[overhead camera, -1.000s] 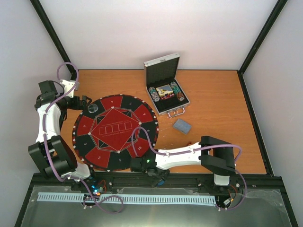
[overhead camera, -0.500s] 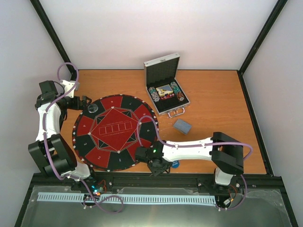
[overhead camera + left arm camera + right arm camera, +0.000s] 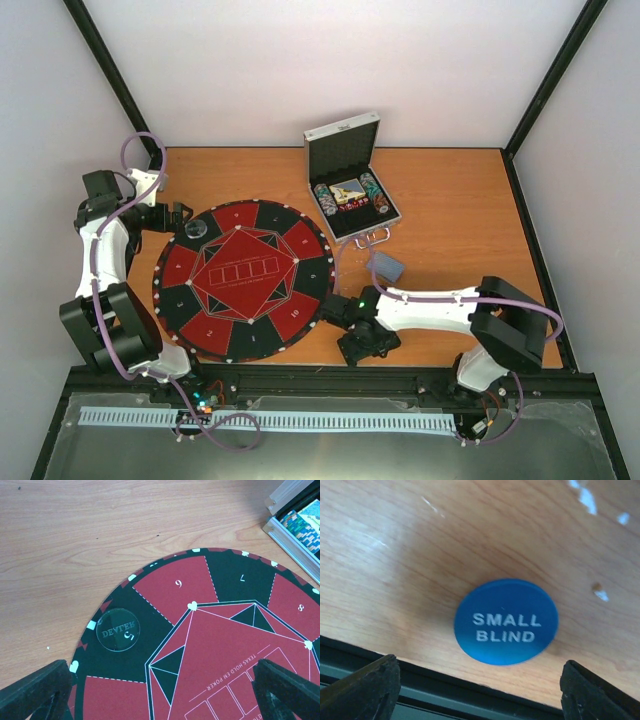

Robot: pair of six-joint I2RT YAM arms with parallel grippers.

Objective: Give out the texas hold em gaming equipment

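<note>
While the top view sets the round mat (image 3: 243, 280) centre-left on the bench (image 3: 450, 190), the open silver case (image 3: 350, 190) at upper centre and the card deck (image 3: 386, 265) right of the mat, the right arm (image 3: 430, 300) covers a spot near the bottom edge, hiding whatever lies beneath. Left wrist view: the left jaws stand wide and empty, tips cut off at both lower corners, above the clear dealer disc (image 3: 118, 629), which lies flat on a black segment at the mat's rim, likely marking that seat; chips (image 3: 302, 527) peek from the case at upper right. Right wrist view: the right jaws are spread, touching nothing. The blue small-blind disc (image 3: 506, 621) lies flat on bare wood by the dark front rail (image 3: 420, 695), off the mat, seemingly as another seat's marker.
</note>
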